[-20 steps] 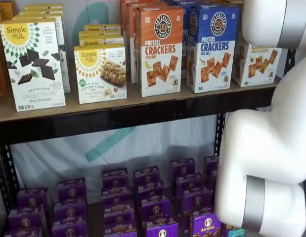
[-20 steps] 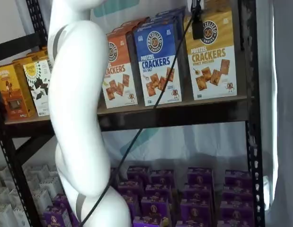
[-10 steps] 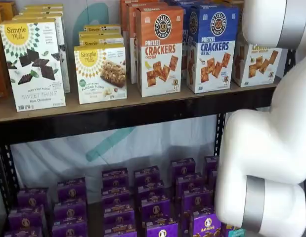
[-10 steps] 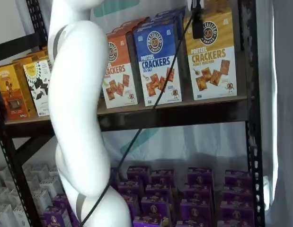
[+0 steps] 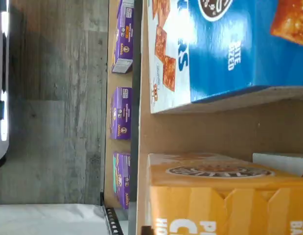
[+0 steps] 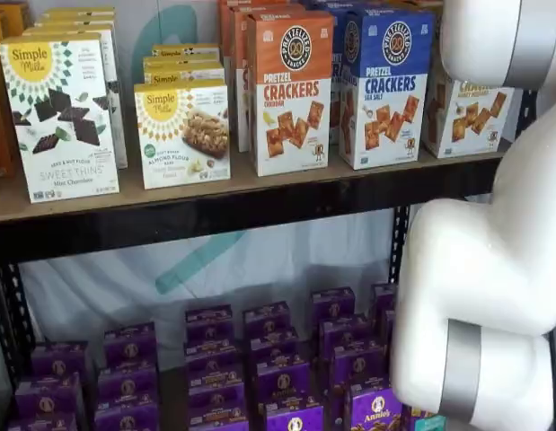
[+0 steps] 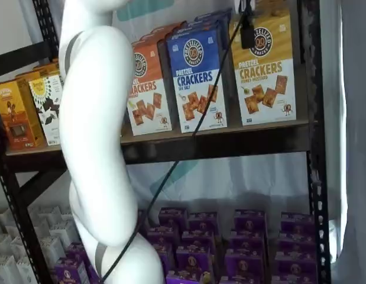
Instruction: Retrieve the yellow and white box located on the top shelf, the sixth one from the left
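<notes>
Wrist view: yellow and white box (image 5: pixel 224 196) fills the near field beside the blue-topped carton (image 5: pixel 224 49), so the camera sits high for a top grasp. Shelf views: the box (image 7: pixel 263 68) stands on the top shelf (image 7: pixel 230 142), right of the blue-topped carton; gripper (image 7: pixel 247 29) probably the black finger hanging before the box, spread cannot be told

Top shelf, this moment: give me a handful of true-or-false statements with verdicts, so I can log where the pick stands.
1. The yellow and white box stands upright on the top shelf. True.
2. It stands directly beside the orange-topped crackers carton. False: the blue-topped crackers carton stands between them.
3. The gripper shows only as a black part at the top edge, in front of the yellow and white box. True.
4. The lower level holds green boxes. False: purple boxes fill it.
5. The yellow and white box has been lifted clear. False: it rests on the board.
</notes>
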Robot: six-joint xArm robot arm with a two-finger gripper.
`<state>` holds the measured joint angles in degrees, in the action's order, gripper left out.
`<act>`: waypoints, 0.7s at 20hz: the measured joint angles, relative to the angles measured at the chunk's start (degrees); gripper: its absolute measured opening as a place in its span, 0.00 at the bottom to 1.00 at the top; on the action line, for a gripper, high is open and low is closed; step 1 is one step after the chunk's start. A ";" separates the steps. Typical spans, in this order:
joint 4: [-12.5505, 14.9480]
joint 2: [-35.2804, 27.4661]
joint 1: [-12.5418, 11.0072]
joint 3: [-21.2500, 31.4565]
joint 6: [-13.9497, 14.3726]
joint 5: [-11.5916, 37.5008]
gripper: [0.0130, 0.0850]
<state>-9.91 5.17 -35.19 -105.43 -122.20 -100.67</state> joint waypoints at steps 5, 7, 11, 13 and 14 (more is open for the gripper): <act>-0.38 -0.08 -0.21 -0.37 0.00 -0.61 0.61; -0.76 -0.20 -0.43 -0.93 0.05 -1.36 0.61; -1.42 0.80 -0.99 -0.52 -0.22 -1.50 0.61; -1.65 1.76 -1.41 0.18 -0.58 -1.30 0.61; -1.78 2.27 -1.68 0.51 -0.78 -1.38 0.61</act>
<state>-11.69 7.45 -36.88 -104.92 -122.98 -102.05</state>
